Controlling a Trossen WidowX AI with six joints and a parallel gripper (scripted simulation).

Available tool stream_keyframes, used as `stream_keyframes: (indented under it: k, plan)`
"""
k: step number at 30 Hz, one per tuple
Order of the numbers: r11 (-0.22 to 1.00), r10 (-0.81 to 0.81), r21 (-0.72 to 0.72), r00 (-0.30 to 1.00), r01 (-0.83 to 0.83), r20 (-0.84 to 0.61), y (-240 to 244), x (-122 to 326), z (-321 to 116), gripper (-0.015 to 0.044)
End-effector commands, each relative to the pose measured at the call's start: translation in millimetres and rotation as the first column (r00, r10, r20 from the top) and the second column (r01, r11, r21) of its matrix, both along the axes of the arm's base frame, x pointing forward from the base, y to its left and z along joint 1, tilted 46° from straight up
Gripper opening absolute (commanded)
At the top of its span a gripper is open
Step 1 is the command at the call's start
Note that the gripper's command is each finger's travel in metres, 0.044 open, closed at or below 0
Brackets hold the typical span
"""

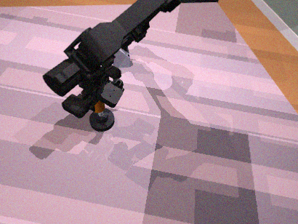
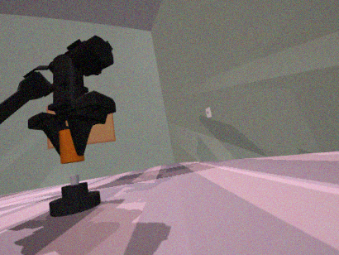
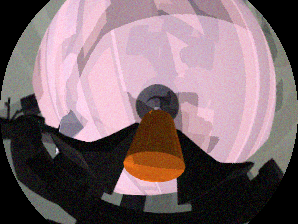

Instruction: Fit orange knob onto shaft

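The orange knob (image 1: 99,107) (image 2: 70,148) (image 3: 154,147) is held upright in my gripper (image 1: 99,104) (image 2: 71,153) (image 3: 157,129), which is shut on its sides. The silver shaft (image 1: 101,114) (image 2: 74,180) stands on the black round pedestal (image 1: 105,127) (image 2: 75,204) (image 3: 143,97). The knob hangs a little above the shaft, roughly over it, with a visible gap in the exterior view. In the wrist view the knob's far end covers part of the shaft. The knob's hole and its flat side are hidden underneath, and the shaft's flat side cannot be made out.
The arm reaches in from the top in the top view and from the left in the exterior view. Patchy shadows lie over the pink table top (image 1: 54,189) (image 2: 264,194). An orange-brown strip (image 1: 262,47) runs along the right beyond it. An orange panel (image 2: 104,130) shows behind the gripper.
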State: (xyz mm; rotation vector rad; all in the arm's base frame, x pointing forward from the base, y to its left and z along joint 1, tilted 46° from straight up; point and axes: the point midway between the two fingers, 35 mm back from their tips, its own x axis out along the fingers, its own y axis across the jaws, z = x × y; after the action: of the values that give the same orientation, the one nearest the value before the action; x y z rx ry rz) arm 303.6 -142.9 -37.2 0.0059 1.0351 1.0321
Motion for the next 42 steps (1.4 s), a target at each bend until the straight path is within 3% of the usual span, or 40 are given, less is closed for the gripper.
stream_keyframes:
  k: [1,42]
  plan:
    - [0.999,0.037,-0.011,0.999,-0.037,0.036,-1,0,0,0.0]
    - [0.999,0.042,-0.01,0.998,-0.041,0.041,30,3,-25,0.0]
